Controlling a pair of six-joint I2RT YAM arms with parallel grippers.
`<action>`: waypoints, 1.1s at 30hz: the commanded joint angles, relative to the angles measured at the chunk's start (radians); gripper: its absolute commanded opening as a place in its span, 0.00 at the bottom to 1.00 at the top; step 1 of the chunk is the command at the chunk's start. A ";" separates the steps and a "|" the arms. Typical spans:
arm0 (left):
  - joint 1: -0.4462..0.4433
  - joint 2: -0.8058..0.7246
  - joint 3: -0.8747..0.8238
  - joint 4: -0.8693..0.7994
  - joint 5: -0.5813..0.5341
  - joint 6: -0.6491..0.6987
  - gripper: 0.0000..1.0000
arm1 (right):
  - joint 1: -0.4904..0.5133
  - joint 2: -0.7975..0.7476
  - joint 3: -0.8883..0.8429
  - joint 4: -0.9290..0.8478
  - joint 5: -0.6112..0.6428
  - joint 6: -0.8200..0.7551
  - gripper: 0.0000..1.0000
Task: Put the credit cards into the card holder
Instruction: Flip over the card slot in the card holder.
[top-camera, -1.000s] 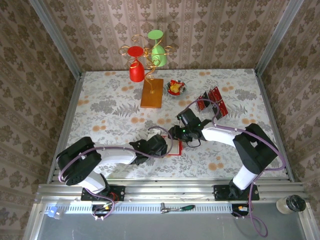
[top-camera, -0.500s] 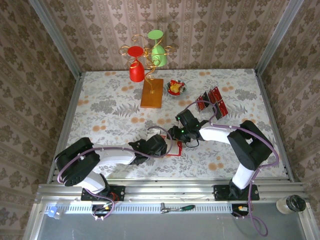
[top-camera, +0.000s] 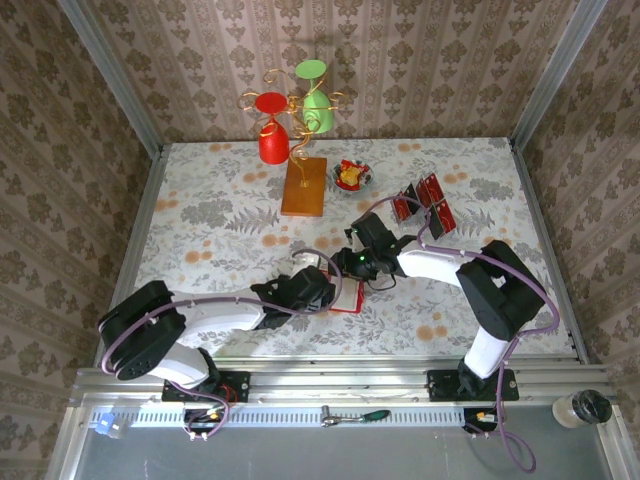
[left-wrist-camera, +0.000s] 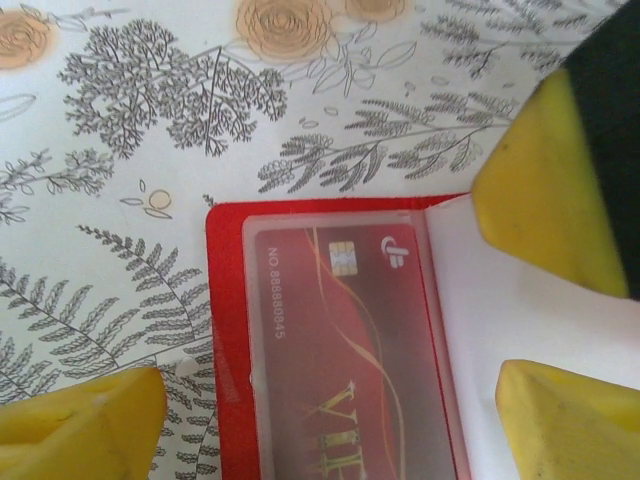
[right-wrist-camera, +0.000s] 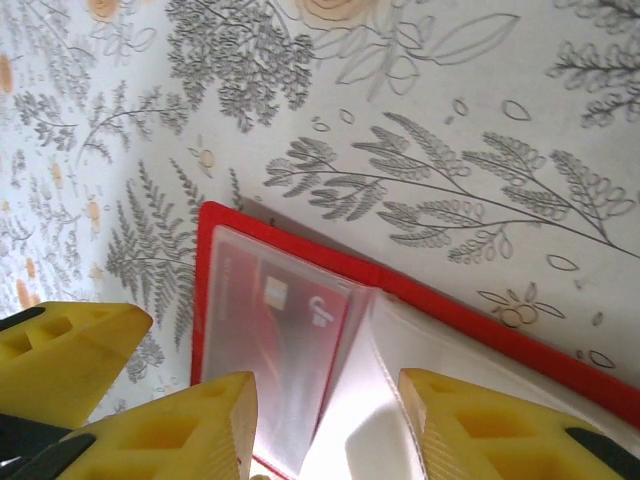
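The card holder lies open on the flowered table, red with pale clear sleeves. One red credit card sits inside its left sleeve. My left gripper hangs low over the holder, open wide, one fingertip over the table on the left, the other over the pale inside. My right gripper is open too, and a raised clear leaf stands between its fingers. Several more credit cards, red with black bands, lean together at the back right.
A wire stand on an orange wooden slab carries a red cup and a green cup. A small bowl of sweets is beside it. Both arms meet over the table's near middle.
My right gripper has slid a little to the left over the holder. The left arm's elbow has swung down and left, and its jaws have widened slightly.
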 joint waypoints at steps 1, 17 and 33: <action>-0.006 -0.061 -0.010 -0.031 -0.039 0.004 0.88 | 0.009 -0.021 0.024 -0.029 -0.046 0.003 0.42; 0.076 -0.393 -0.120 -0.146 -0.079 0.006 0.96 | 0.095 0.125 0.113 0.047 -0.042 0.096 0.46; 0.108 -0.457 -0.157 -0.184 -0.069 -0.007 1.00 | 0.099 0.135 0.148 0.040 -0.048 0.088 0.46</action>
